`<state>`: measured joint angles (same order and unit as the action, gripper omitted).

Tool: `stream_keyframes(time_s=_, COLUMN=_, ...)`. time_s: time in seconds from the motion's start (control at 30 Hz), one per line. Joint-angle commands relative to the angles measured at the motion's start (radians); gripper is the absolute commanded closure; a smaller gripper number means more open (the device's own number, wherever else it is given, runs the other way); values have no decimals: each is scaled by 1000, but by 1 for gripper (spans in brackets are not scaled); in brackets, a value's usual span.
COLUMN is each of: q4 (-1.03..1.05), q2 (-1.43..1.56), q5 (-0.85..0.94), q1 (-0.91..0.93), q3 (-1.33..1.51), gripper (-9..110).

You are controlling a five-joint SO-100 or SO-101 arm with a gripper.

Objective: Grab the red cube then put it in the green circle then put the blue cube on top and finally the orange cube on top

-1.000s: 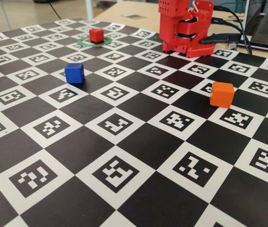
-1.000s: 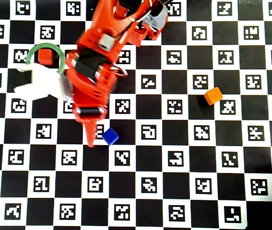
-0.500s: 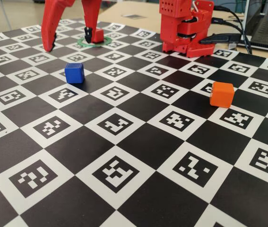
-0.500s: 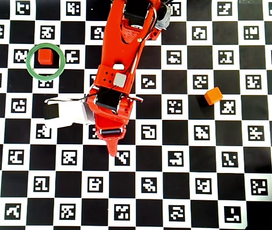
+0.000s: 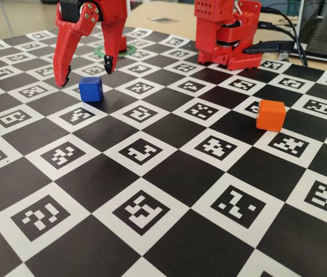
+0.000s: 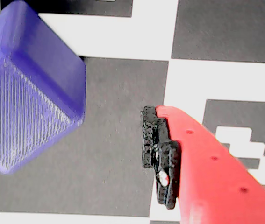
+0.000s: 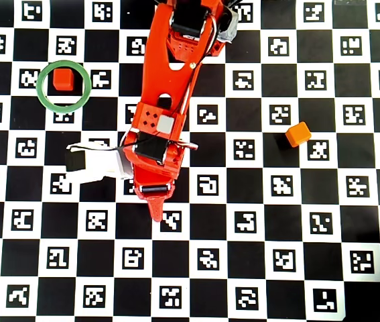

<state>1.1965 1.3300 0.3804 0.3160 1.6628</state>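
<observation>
So the red cube (image 7: 62,78) is sitting inside the green circle (image 7: 44,98) up in the top-left part of the overhead view, resting on the checkered marker board (image 5: 169,173). In the fixed view the ring (image 5: 101,52) only peeks out behind the arm, and I can't make out the red cube there.

The red arm (image 7: 173,80) stretches down the board from its base (image 5: 225,32) at the far edge. The gripper (image 5: 88,74) hangs right over the blue cube (image 5: 91,89) with its two fingers spread wide apart, one tip off to the cube's left and the other just behind and to its right in the fixed view. Both tips look slightly above the board and neither is touching the cube as far as I can see. Nothing is held between them.

The wrist view backs that up: the blue cube (image 6: 27,88) fills the left side, and one red finger (image 6: 211,172) with a black tip pad comes in from the lower right, with a clear strip of board between pad and cube. From overhead the blue cube is hidden under the arm's head.

The orange cube (image 7: 298,134) sits by itself well off to the right in the overhead view, on the board and nowhere near the gripper. In the fixed view it (image 5: 270,115) is on the right side, closer to the camera than the blue one.
</observation>
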Motion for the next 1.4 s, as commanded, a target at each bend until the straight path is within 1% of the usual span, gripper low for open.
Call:
stream_keyframes(time_s=0.0, q4=-18, q2=20, q5=-8, q1=-6, q3=-6, gripper=53)
stream_keyframes(time_s=0.3, q4=-44, q2=5, q5=-38, q1=-11, q3=-6, gripper=53)
stream_keyframes(time_s=0.6, q4=-46, q2=2, q5=-106, q1=-21, q3=-8, gripper=54)
stream_keyframes(time_s=1.37, q4=8, q2=-17, q5=-419, q1=-74, q3=-69, gripper=55)
